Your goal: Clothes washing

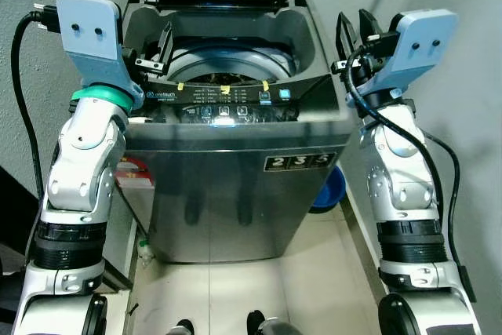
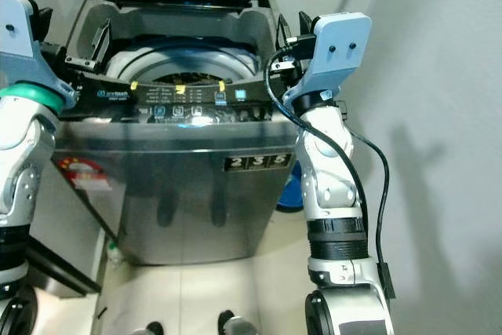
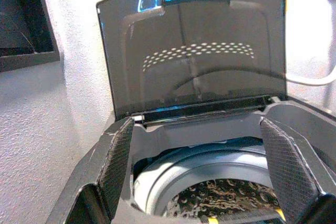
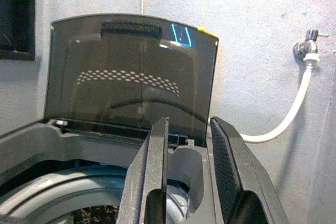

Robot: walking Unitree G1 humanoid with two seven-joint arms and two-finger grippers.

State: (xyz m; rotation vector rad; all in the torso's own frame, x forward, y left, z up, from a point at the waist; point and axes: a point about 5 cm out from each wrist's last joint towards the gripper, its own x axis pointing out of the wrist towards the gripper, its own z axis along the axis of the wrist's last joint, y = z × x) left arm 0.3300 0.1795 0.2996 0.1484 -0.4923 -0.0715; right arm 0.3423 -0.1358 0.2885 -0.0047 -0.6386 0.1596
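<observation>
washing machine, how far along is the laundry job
Done: the grey top-loading washing machine stands with its dark tinted lid raised, and something dark and patterned lies in the drum. In hand: nothing; the left gripper and right gripper hover open over the top corners. Left: closing the lid, pressing the control panel.

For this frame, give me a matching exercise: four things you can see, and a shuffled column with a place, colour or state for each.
Things:
1. lid
2. hose
3. basin
4. left gripper

Descriptions:
A. blue, on the floor by the washer's right side
B. open, held above the tub
C. raised upright
D. white, running from a wall tap

Pairs: 1-C, 2-D, 3-A, 4-B
</observation>
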